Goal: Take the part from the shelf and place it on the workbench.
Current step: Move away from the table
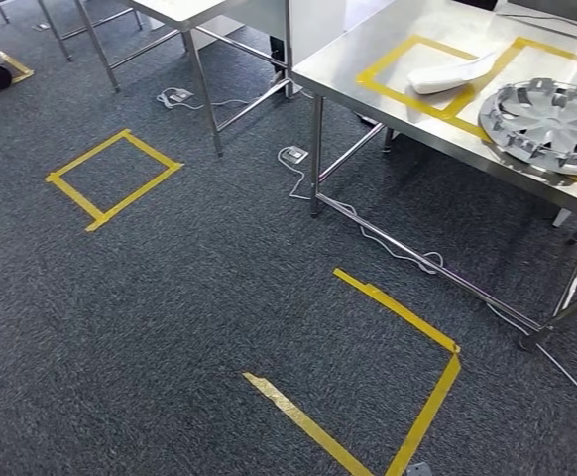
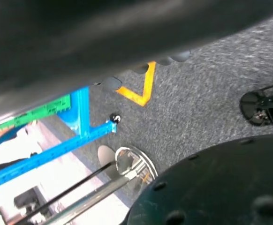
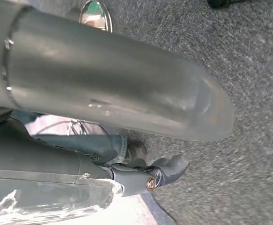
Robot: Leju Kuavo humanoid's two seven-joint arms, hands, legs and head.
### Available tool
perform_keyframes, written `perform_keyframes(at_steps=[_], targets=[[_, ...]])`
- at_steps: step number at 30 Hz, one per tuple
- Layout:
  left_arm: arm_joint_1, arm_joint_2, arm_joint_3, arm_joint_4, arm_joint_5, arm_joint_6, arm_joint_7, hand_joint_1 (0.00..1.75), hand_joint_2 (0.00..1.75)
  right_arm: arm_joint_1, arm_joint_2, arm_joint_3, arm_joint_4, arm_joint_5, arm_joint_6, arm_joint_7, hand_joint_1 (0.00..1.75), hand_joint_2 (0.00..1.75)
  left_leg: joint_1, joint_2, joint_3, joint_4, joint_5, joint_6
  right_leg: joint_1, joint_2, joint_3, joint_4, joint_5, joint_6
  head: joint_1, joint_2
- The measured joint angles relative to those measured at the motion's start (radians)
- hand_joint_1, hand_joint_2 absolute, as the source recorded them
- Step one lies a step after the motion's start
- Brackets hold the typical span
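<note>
The steel workbench (image 1: 391, 55) stands at the upper right of the head view, with yellow tape squares on its top. A white elongated part (image 1: 450, 73) lies in one square, and a silver wheel cover (image 1: 549, 121) lies beside it. In the right wrist view, my right hand (image 3: 135, 136) hangs over the carpet. Its thick grey thumb (image 3: 110, 79) and darker fingers (image 3: 163, 172) are apart, with nothing between them. Of my left hand (image 2: 103, 42), the left wrist view shows a dark blurred mass close to the lens, with only some grey fingertips showing past its edge. A blue shelf frame (image 2: 75, 136) stands beside it.
Grey carpet carries yellow tape marks: a square (image 1: 112, 177) at the left and an open frame (image 1: 412, 367) near me. Cables (image 1: 360, 223) and floor sockets (image 1: 294, 154) lie under the workbench. More table legs (image 1: 203, 89) stand behind. A person's jeans leg and shoe (image 3: 103, 143) are near my right hand.
</note>
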Motion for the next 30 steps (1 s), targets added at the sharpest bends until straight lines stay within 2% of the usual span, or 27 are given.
perform_keyframes(at_steps=[1, 2, 4, 5, 6, 7, 8, 9, 11, 12, 13, 14, 15, 16, 17, 18, 19, 20, 21, 22, 24, 25, 26, 28, 29, 30], targets=[[0.001, 0.0, 0.0, 0.0, 0.0, 0.0, 0.0, 0.0, 0.0, 0.0, 0.0, 0.0, 0.0, 0.0, 0.001, 0.0, 0.0, 0.0, 0.003, 0.003, 0.008, -0.008, 0.014, -0.003, 0.0, -0.013, 0.0, 0.0, -0.001, 0.001, 0.0, 0.0], [0.002, 0.001, 0.0, 0.0, 0.0, 0.0, 0.0, 0.0, 0.0, -0.001, 0.0, 0.0, 0.0, 0.001, 0.001, 0.0, 0.0, 0.0, 0.005, 0.009, 0.035, -0.052, 0.043, -0.004, -0.001, -0.026, 0.002, 0.0, -0.003, 0.004, 0.0, 0.0], [0.001, 0.003, 0.0, 0.0, 0.0, 0.0, 0.0, 0.0, 0.0, -0.002, 0.0, 0.0, 0.0, 0.003, 0.003, 0.0, 0.0, 0.0, 0.003, 0.048, 0.111, -0.186, 0.101, -0.002, 0.002, -0.048, 0.007, 0.003, -0.009, 0.013, -0.001, 0.0], [-0.001, 0.004, 0.001, 0.0, 0.0, 0.0, 0.0, 0.0, 0.0, -0.002, 0.0, 0.0, 0.0, 0.004, 0.003, 0.0, 0.0, 0.0, 0.001, 0.068, 0.138, -0.235, 0.113, 0.005, 0.006, -0.058, 0.007, 0.005, -0.013, 0.019, 0.0, 0.0], [-0.003, 0.004, 0.001, 0.0, 0.0, 0.0, 0.0, 0.0, 0.0, -0.003, 0.0, 0.0, 0.0, 0.006, 0.003, 0.0, 0.0, 0.0, -0.003, 0.082, 0.151, -0.263, 0.115, 0.012, 0.009, -0.069, 0.008, 0.006, -0.017, 0.025, 0.002, 0.0], [-0.003, 0.004, 0.002, 0.0, 0.0, 0.0, -0.001, 0.0, 0.0, -0.004, 0.0, 0.001, 0.0, 0.008, 0.004, 0.0, 0.0, 0.0, -0.006, 0.082, 0.152, -0.271, 0.11, 0.02, 0.012, -0.08, 0.01, 0.008, -0.02, 0.03, 0.003, 0.0], [-0.002, 0.004, 0.002, 0.0, 0.0, 0.0, -0.001, 0.0, 0.0, -0.005, 0.0, 0.001, 0.0, 0.01, 0.004, 0.0, 0.0, 0.0, -0.007, 0.071, 0.15, -0.271, 0.11, 0.029, 0.011, -0.088, 0.013, 0.008, -0.023, 0.034, 0.005, 0.0], [0.0, 0.003, 0.003, 0.0, 0.0, 0.0, -0.001, 0.0, 0.0, -0.007, 0.0, 0.002, 0.0, 0.012, 0.003, 0.001, 0.0, 0.0, -0.006, 0.061, 0.148, -0.273, 0.112, 0.035, 0.008, -0.08, 0.013, 0.013, -0.03, 0.04, 0.007, 0.0], [0.002, 0.003, 0.005, 0.0, 0.0, 0.0, -0.002, 0.0, 0.0, -0.008, 0.0, 0.002, 0.0, 0.015, 0.003, 0.001, 0.0, 0.0, -0.004, 0.041, 0.146, -0.276, 0.116, 0.048, 0.003, -0.03, -0.012, 0.068, -0.07, 0.048, 0.01, 0.0], [0.001, 0.003, 0.005, 0.0, 0.0, 0.0, -0.002, 0.0, 0.0, -0.006, 0.0, 0.002, 0.0, 0.015, 0.003, 0.001, 0.0, 0.0, -0.003, 0.03, 0.145, -0.276, 0.118, 0.052, 0.001, 0.001, -0.041, 0.129, -0.103, 0.05, 0.013, 0.0], [-0.001, 0.004, 0.005, 0.0, 0.0, 0.0, -0.002, 0.0, 0.0, -0.004, 0.0, 0.002, 0.0, 0.015, 0.003, 0.002, 0.0, 0.0, -0.004, 0.018, 0.143, -0.276, 0.119, 0.056, 0.001, 0.019, -0.077, 0.203, -0.136, 0.05, 0.014, 0.0], [-0.002, 0.004, 0.005, 0.0, 0.0, 0.0, -0.002, 0.0, 0.0, -0.001, 0.0, 0.002, 0.0, 0.016, 0.003, 0.003, 0.0, 0.0, -0.005, 0.004, 0.142, -0.276, 0.119, 0.058, 0.0, 0.027, -0.112, 0.271, -0.159, 0.05, 0.014, 0.0], [-0.002, 0.003, 0.005, 0.0, 0.0, 0.0, -0.002, 0.0, 0.0, 0.001, 0.0, 0.003, 0.0, 0.016, 0.003, 0.004, 0.0, 0.0, -0.006, -0.01, 0.142, -0.276, 0.119, 0.058, 0.0, 0.031, -0.136, 0.312, -0.165, 0.049, 0.015, 0.0], [-0.001, 0.003, 0.005, 0.0, 0.0, 0.0, -0.002, 0.0, 0.0, 0.001, 0.0, 0.003, 0.0, 0.016, 0.003, 0.005, 0.0, 0.0, -0.006, -0.024, 0.143, -0.275, 0.119, 0.058, 0.0, 0.034, -0.143, 0.313, -0.148, 0.048, 0.015, 0.0], [0.0, 0.003, 0.006, 0.0, 0.0, 0.0, -0.002, 0.0, 0.0, 0.001, 0.0, 0.003, 0.0, 0.017, 0.003, 0.006, 0.0, 0.0, -0.007, -0.038, 0.145, -0.275, 0.119, 0.058, 0.0, 0.038, -0.13, 0.273, -0.113, 0.046, 0.015, 0.0], [0.0, 0.002, 0.006, 0.0, 0.0, 0.0, -0.002, 0.0, 0.0, 0.001, 0.0, 0.003, 0.0, 0.017, 0.003, 0.006, 0.0, 0.0, -0.006, -0.051, 0.146, -0.275, 0.119, 0.057, -0.001, 0.051, -0.103, 0.205, -0.068, 0.042, 0.016, 0.0], [0.0, 0.002, 0.006, 0.0, 0.0, 0.0, -0.002, 0.0, 0.0, 0.001, 0.0, 0.003, 0.0, 0.018, 0.003, 0.007, 0.0, 0.0, -0.008, -0.064, 0.146, -0.273, 0.12, 0.055, -0.003, 0.075, -0.075, 0.135, -0.034, 0.039, 0.015, 0.0], [-0.001, 0.002, 0.006, 0.0, 0.0, 0.0, -0.002, 0.0, 0.0, 0.001, 0.0, 0.003, 0.0, 0.019, 0.003, 0.007, 0.0, 0.0, -0.008, -0.076, 0.144, -0.272, 0.12, 0.051, -0.005, 0.095, -0.053, 0.078, -0.013, 0.038, 0.015, 0.0], [-0.002, 0.002, 0.006, 0.0, 0.0, 0.0, -0.002, 0.0, 0.0, 0.0, 0.0, 0.004, 0.0, 0.02, 0.003, 0.008, 0.0, 0.0, -0.008, -0.087, 0.14, -0.271, 0.122, 0.045, -0.006, 0.111, -0.038, 0.044, -0.005, 0.036, 0.014, 0.0], [-0.002, 0.001, 0.006, 0.0, 0.0, 0.0, -0.002, 0.0, 0.0, -0.001, 0.0, 0.004, 0.0, 0.021, 0.004, 0.009, 0.0, 0.0, -0.007, -0.098, 0.135, -0.27, 0.125, 0.037, -0.005, 0.116, -0.033, 0.034, -0.007, 0.035, 0.014, 0.0], [0.002, 0.002, 0.007, 0.0, 0.0, 0.0, -0.002, 0.0, 0.0, -0.003, 0.001, 0.006, 0.0, 0.024, 0.005, 0.01, 0.0, 0.0, -0.003, -0.113, 0.128, -0.269, 0.129, 0.024, -0.005, 0.096, -0.027, 0.028, -0.003, 0.028, 0.014, 0.0], [0.004, 0.003, 0.008, 0.0, 0.0, 0.0, -0.002, 0.0, 0.0, -0.003, 0.002, 0.007, 0.0, 0.026, 0.005, 0.011, 0.0, 0.0, -0.003, -0.102, 0.122, -0.258, 0.12, 0.019, -0.006, 0.085, -0.025, 0.024, 0.0, 0.023, 0.012, 0.0], [0.004, 0.003, 0.01, 0.0, 0.0, 0.0, -0.002, 0.0, 0.0, -0.003, 0.002, 0.007, 0.0, 0.028, 0.006, 0.013, 0.0, 0.0, -0.004, -0.079, 0.109, -0.23, 0.101, 0.014, -0.007, 0.071, -0.023, 0.02, 0.002, 0.017, 0.009, 0.0], [0.002, 0.002, 0.012, 0.0, 0.0, 0.0, -0.002, 0.0, 0.0, -0.001, 0.003, 0.009, 0.0, 0.034, 0.007, 0.018, 0.0, 0.0, -0.004, -0.023, 0.058, -0.12, 0.038, 0.006, -0.005, 0.044, -0.022, 0.017, 0.003, 0.01, 0.004, 0.0], [0.001, 0.002, 0.013, 0.0, 0.0, 0.0, -0.002, 0.0, 0.0, 0.0, 0.003, 0.01, 0.0, 0.037, 0.007, 0.022, 0.0, 0.0, -0.002, -0.008, 0.027, -0.053, 0.009, 0.003, -0.003, 0.029, -0.022, 0.018, 0.002, 0.008, 0.003, 0.0], [0.001, 0.001, 0.013, 0.0, 0.0, 0.0, -0.002, 0.0, 0.0, 0.0, 0.003, 0.012, 0.0, 0.042, 0.007, 0.027, 0.0, 0.0, 0.0, -0.002, 0.007, -0.007, -0.005, 0.001, -0.001, 0.015, -0.022, 0.018, 0.001, 0.008, 0.003, 0.0]])
